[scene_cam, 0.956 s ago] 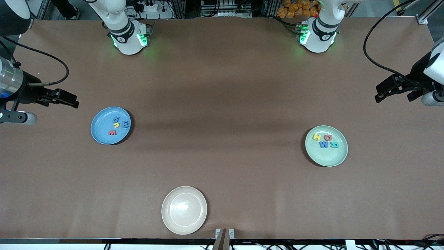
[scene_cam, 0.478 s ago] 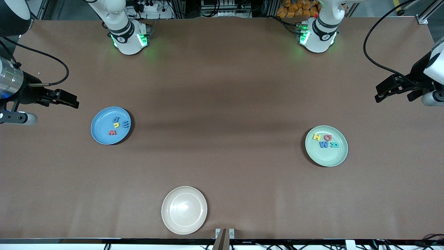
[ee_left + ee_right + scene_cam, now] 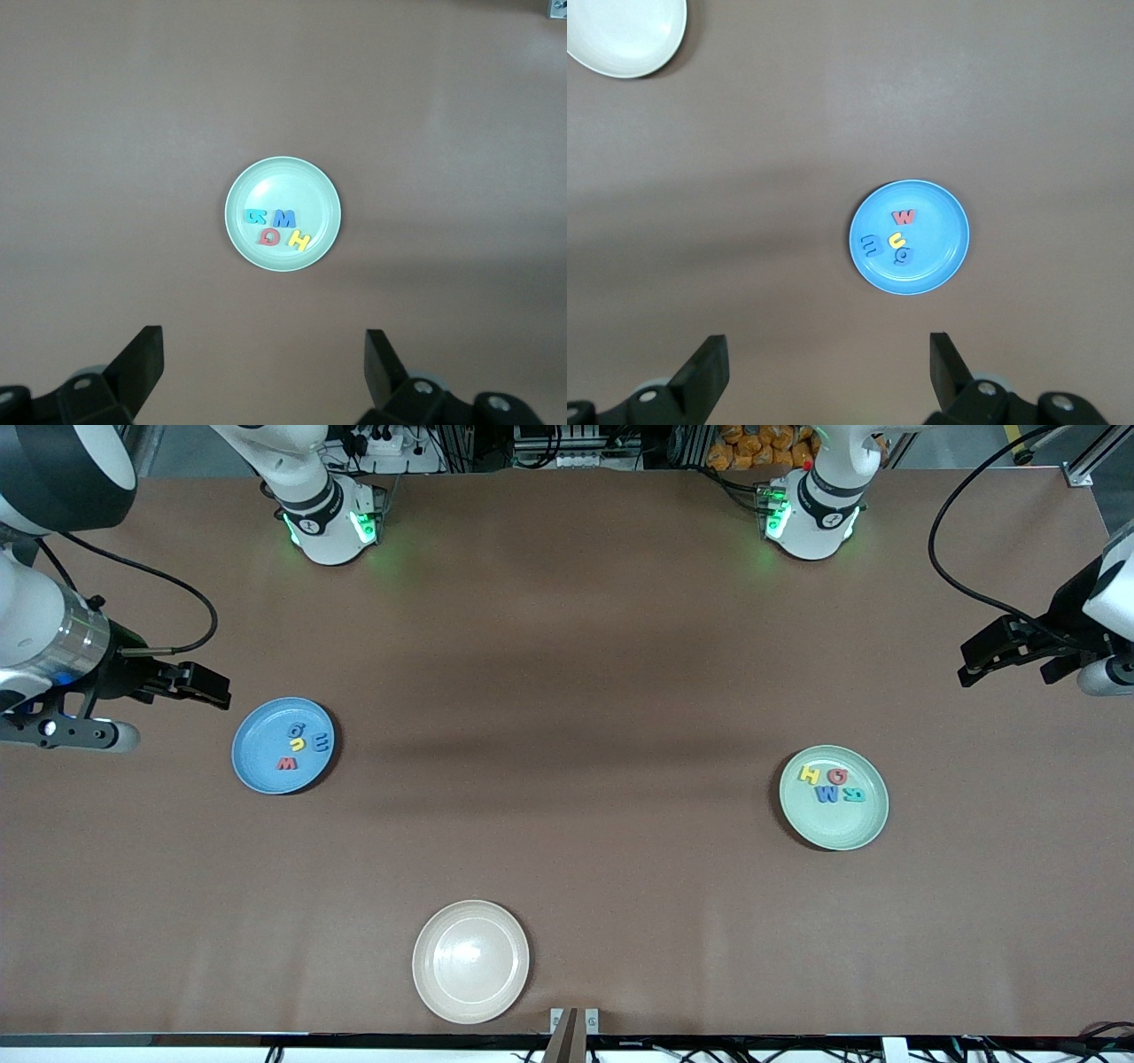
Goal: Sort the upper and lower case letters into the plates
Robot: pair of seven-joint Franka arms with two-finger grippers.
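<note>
The sky blue plate (image 3: 261,746) lies toward the right arm's end and holds a red letter (image 3: 286,763), a yellow one (image 3: 299,744) and two blue ones. The mint green plate (image 3: 837,825) lies toward the left arm's end and holds a yellow letter (image 3: 809,774), a red one (image 3: 837,776), a blue one (image 3: 827,794) and a teal one (image 3: 854,795). My right gripper (image 3: 217,691) is open and empty, up over bare table beside the blue plate (image 3: 939,239). My left gripper (image 3: 970,669) is open and empty, high over the table's end, with the mint plate (image 3: 283,181) in its view.
An empty cream-beige dish (image 3: 470,961) sits near the table's front edge, nearer the front camera than both plates; it also shows in the right wrist view (image 3: 625,31). The brown table (image 3: 567,735) lies bare between the plates.
The right arm has shifted its gripper a little toward the blue plate. The left arm, the plates and the letters have not moved.
</note>
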